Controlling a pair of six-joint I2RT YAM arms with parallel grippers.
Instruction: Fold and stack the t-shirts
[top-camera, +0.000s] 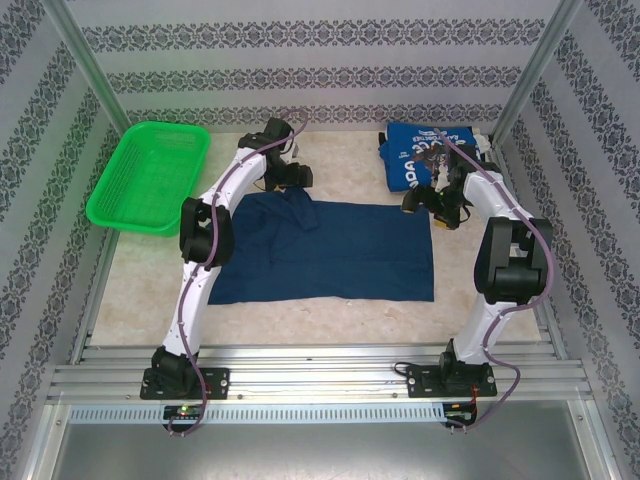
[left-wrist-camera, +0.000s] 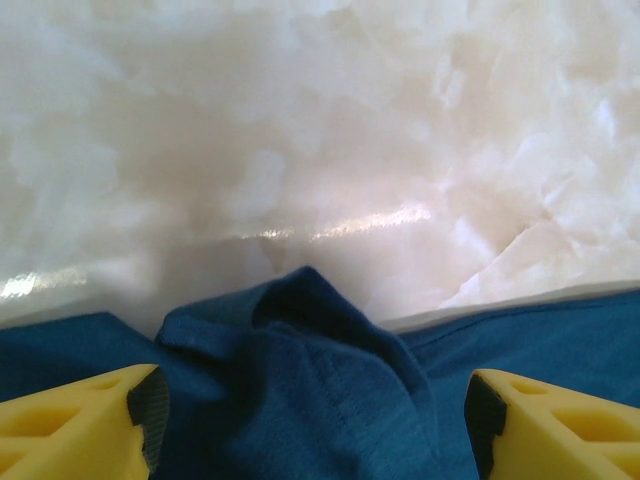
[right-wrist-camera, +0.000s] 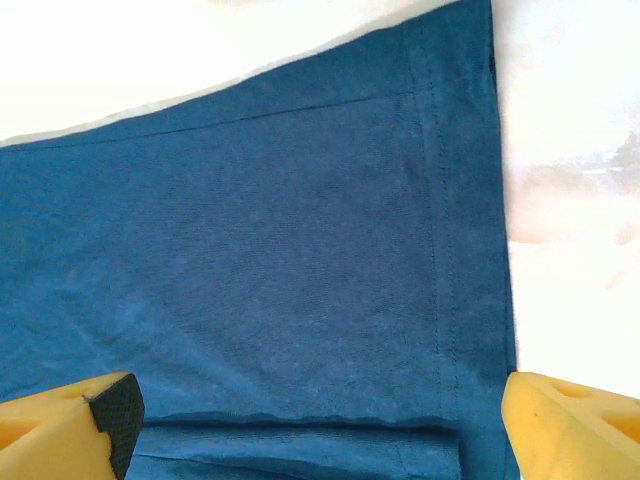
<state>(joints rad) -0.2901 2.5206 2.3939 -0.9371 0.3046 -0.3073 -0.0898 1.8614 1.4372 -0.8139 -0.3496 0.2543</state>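
Two shirts lie on the pale marbled surface (top-camera: 300, 318). The navy shirt (top-camera: 340, 250) is spread flat in the middle as a wide rectangle, with a small bunched fold (left-wrist-camera: 300, 330) rising at its far edge, toward the left. The brighter blue shirt (top-camera: 415, 152), white lettering showing, sits rumpled in the far right corner, apart from the navy one. A green mesh basket (top-camera: 150, 180) stands at the far left.

The left claw (top-camera: 288, 178) hangs over that bunched fold. In its wrist view the yellow fingers (left-wrist-camera: 80, 425) stand wide apart on either side of the cloth, gripping nothing. The right claw (top-camera: 425, 203) is above the navy shirt's far right corner. Its fingers (right-wrist-camera: 570, 420) are spread wide too, and the stitched hem (right-wrist-camera: 445, 250) lies between them, not pinched.
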